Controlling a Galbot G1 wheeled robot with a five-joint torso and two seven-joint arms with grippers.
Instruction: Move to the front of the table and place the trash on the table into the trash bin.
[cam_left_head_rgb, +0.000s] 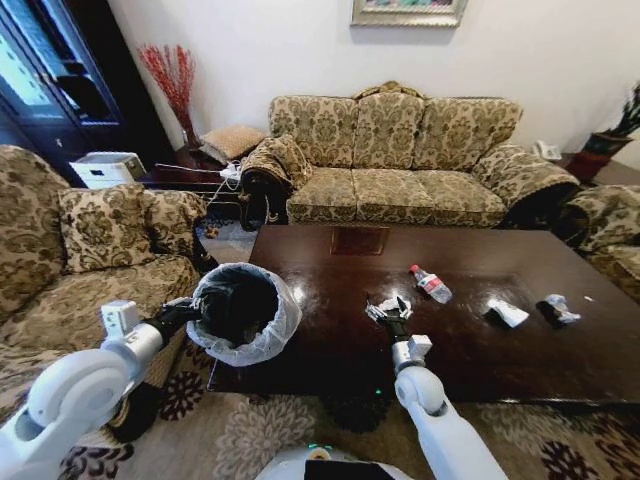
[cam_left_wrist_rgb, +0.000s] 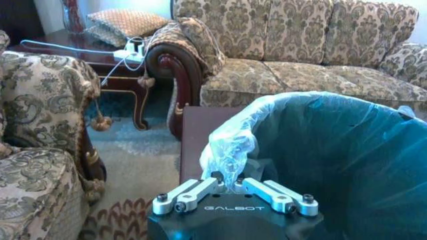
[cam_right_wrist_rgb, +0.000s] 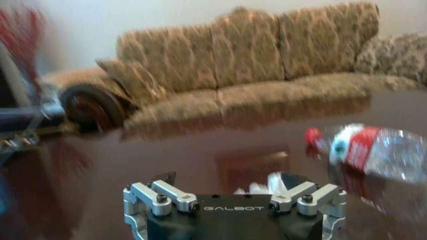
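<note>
The trash bin (cam_left_head_rgb: 240, 310) is black with a white bag over its rim and stands at the table's left front corner. My left gripper (cam_left_head_rgb: 188, 316) is shut on its near rim, pinching the bag (cam_left_wrist_rgb: 230, 150) in the left wrist view. My right gripper (cam_left_head_rgb: 396, 320) is low over the dark wooden table (cam_left_head_rgb: 330, 350), open, with a crumpled white paper wad (cam_left_head_rgb: 384, 305) between its fingers (cam_right_wrist_rgb: 288, 181). The wad (cam_right_wrist_rgb: 257, 188) shows just past the gripper's body. A clear bottle with a red label (cam_left_head_rgb: 430, 284) (cam_right_wrist_rgb: 373, 150) lies beyond it. Farther right lie a white paper scrap (cam_left_head_rgb: 510, 313) and a crinkled wrapper (cam_left_head_rgb: 558, 308).
A patterned sofa (cam_left_head_rgb: 400, 160) stands behind the table, with an armchair (cam_left_head_rgb: 90, 260) at the left and another seat (cam_left_head_rgb: 610, 230) at the right. A side table with cables (cam_left_wrist_rgb: 113, 55) stands at the back left. Patterned carpet (cam_left_head_rgb: 260, 430) covers the floor near me.
</note>
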